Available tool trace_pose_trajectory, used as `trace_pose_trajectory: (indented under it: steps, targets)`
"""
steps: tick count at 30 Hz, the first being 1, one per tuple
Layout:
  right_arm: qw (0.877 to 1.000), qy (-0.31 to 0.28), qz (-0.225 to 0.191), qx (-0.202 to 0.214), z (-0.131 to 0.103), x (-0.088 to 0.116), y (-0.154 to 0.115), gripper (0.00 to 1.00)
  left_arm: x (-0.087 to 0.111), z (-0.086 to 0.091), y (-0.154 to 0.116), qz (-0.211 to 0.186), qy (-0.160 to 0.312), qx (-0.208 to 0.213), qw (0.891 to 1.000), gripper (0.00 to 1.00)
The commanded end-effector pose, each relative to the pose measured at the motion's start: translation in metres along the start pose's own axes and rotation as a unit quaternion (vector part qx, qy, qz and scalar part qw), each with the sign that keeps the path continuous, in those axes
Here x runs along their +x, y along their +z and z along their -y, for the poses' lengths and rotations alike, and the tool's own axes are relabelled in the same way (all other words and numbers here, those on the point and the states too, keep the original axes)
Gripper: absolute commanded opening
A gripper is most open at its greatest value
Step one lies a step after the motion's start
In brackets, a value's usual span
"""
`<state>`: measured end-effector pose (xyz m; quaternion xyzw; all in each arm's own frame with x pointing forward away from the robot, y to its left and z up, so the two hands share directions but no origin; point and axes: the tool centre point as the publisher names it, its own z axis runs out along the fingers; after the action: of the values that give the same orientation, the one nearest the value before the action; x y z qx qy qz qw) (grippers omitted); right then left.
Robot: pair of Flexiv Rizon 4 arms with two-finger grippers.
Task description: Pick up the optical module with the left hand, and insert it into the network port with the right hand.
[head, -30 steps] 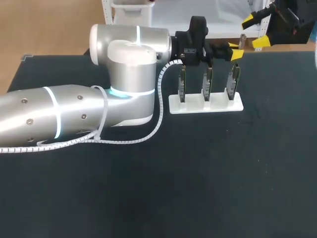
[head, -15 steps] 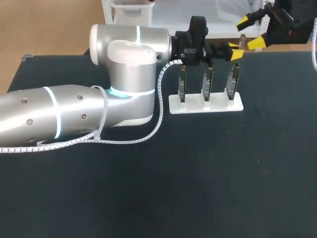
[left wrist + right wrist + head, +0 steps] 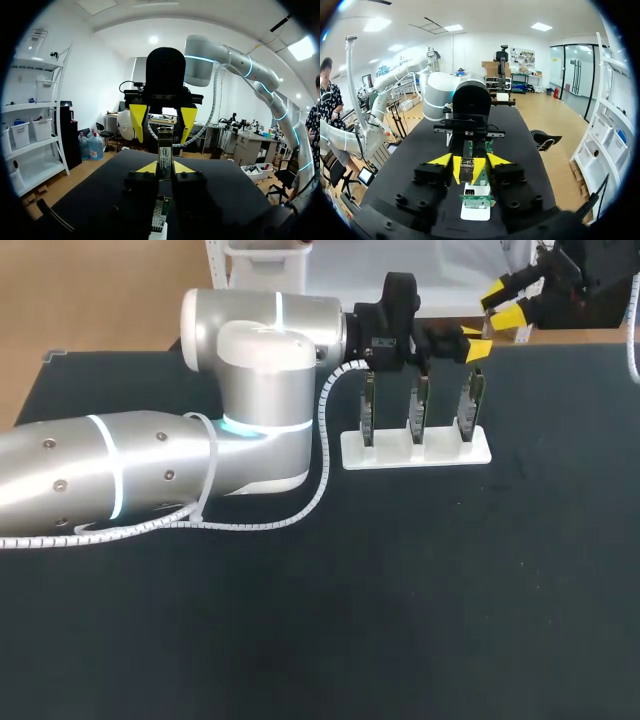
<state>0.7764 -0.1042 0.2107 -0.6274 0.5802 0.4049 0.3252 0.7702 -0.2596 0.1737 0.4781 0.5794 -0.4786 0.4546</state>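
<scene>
Pinched from both sides in the left tool [image 3: 164,167]: the module [image 3: 164,155]. Held in the air above the tabletop's [image 3: 400,590] far edge, right of middle, just past the right end of the white holder [image 3: 415,452]. Long axis upright, across the left tool's fingers, free end pointing up and into the right tool [image 3: 505,303]. Right tool facing the left one head-on, yellow fingers about half open to either side of the module's free end, apart from it. Under the left tool, three green boards [image 3: 415,405] upright in a row in the holder, on edge, parallel to one another.
</scene>
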Motion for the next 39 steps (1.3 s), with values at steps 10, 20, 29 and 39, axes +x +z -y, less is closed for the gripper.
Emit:
trace_pose_trajectory:
  steps: [10,20,29,39]
  targets:
    - [1.000,-0.002,-0.002,0.005,-0.005,-0.001,0.005,0.00,0.000,-0.002,0.001,-0.001,0.000,0.002,1.000,1.00]
    - [1.000,-0.006,0.001,0.012,-0.004,-0.003,0.004,0.00,-0.002,-0.002,0.000,-0.006,0.007,0.003,1.000,1.00]
    - [1.000,-0.006,0.003,0.016,-0.004,-0.004,0.001,0.00,-0.006,-0.005,-0.016,-0.088,0.044,-0.013,0.995,1.00]
    - [1.000,-0.006,0.007,0.017,-0.002,-0.003,0.002,0.00,0.007,-0.010,-0.029,-0.124,0.019,-0.020,0.992,1.00]
